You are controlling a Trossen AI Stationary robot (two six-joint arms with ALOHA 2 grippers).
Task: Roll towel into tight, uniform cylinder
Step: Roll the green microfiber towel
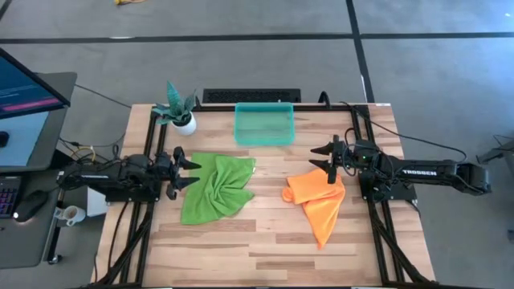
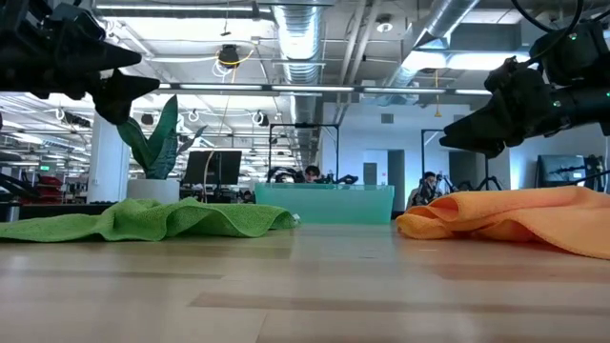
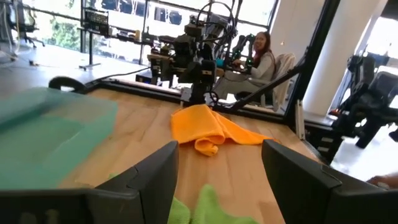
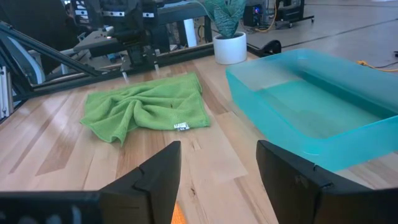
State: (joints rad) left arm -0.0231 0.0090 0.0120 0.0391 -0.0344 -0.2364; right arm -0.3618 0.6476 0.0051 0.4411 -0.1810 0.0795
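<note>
Two towels lie crumpled flat on the wooden table. The green towel (image 1: 215, 189) is left of centre and also shows in the right wrist view (image 4: 149, 109). The orange towel (image 1: 317, 201) is right of centre and also shows in the left wrist view (image 3: 208, 127). My left gripper (image 1: 191, 170) points level at the green towel's left edge, open and above the table, with nothing between its fingers (image 3: 155, 180). My right gripper (image 1: 328, 159) hovers open over the orange towel's far edge, clear of it in the low view (image 2: 477, 124).
A teal plastic bin (image 1: 264, 124) stands at the far middle of the table, with a small potted plant (image 1: 178, 108) to its left. Bare wood lies between the towels and along the near edge. People sit in the room beyond (image 3: 261, 53).
</note>
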